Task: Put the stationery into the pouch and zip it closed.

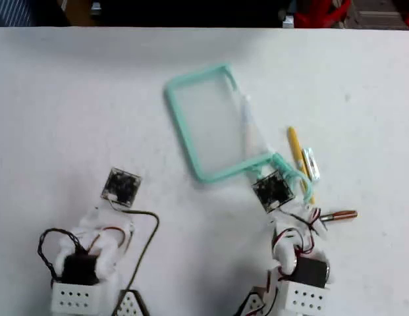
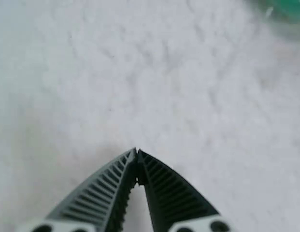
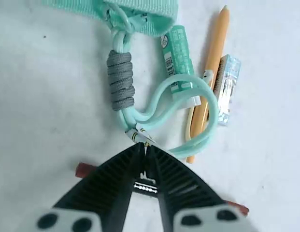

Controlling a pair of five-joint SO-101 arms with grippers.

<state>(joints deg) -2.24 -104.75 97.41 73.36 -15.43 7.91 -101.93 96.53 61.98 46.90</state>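
The pouch [image 1: 184, 135], a flat translucent rectangle edged in mint webbing, is lying at the middle of the white table [image 1: 72, 99]. Its strap [image 3: 120, 42], a smooth mint cord bound with a grey coiled wrap [image 3: 121, 79], is looping over a green cylindrical tube [image 3: 178, 58] and a slim yellow pencil [image 3: 212, 72]. A clear plastic block [image 3: 226, 89] is sitting just beside the pencil. The right end effector [image 3: 143, 151] is resting with its ribbed black jaws pressed together at the strap's banded joint, possibly nipping it, above a reddish-brown pen [image 3: 84, 169]. The left end effector [image 2: 136, 153] is hovering closed, tips meeting, over bare table.
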